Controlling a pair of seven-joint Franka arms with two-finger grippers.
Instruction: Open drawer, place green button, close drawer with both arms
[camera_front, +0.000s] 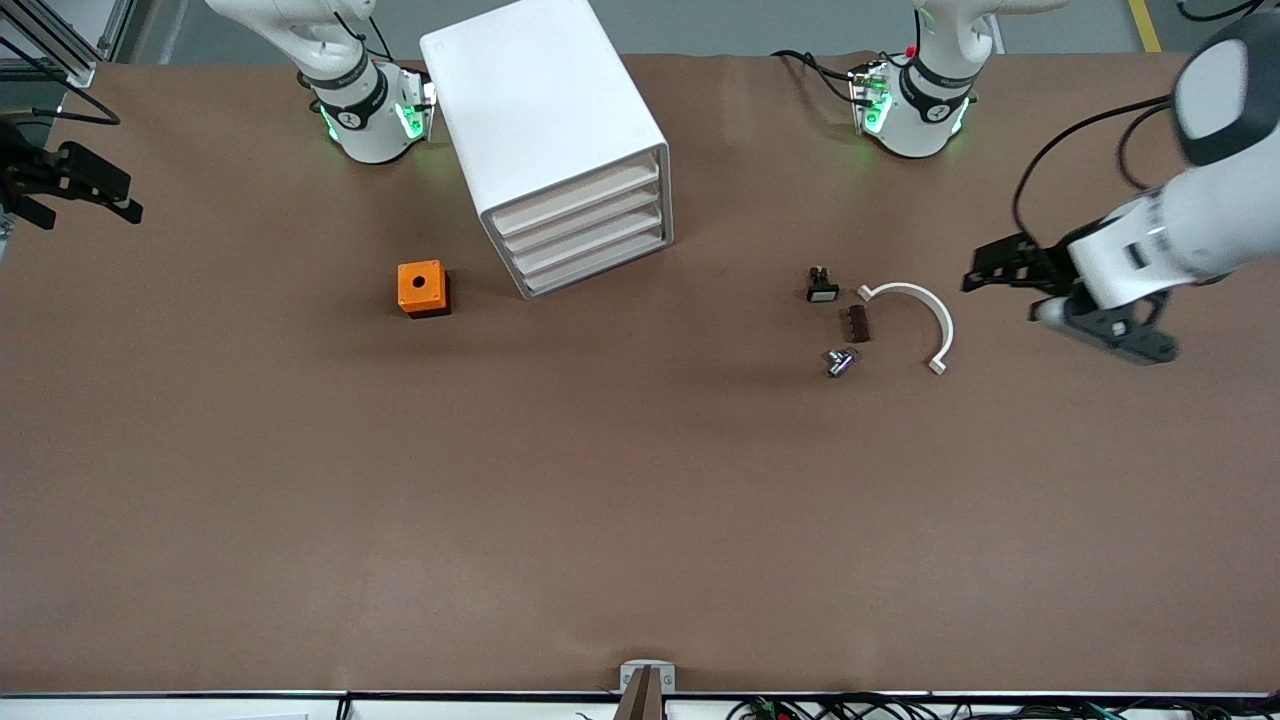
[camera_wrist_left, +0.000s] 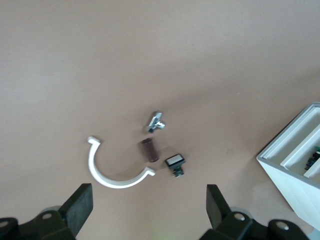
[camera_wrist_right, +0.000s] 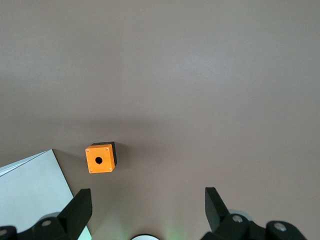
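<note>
Beside the cabinet, toward the left arm's end of the table, the left claw hangs released, its fingers spread with nothing between them. The right claw waits, equally released, over the table's edge at the right arm's end, well apart from the cabinet.

All four drawers sit pushed in. Their fronts are angled toward the front camera and toward the left arm's end, so the left claw looks better placed for the pull.

Between the cabinet and the left claw lie a black-and-white switch, a brown block, a metal piece and a white curved clip. I cannot pick out the button among them. A green-and-dark speck shows inside one drawer; I cannot tell what it is.
</note>
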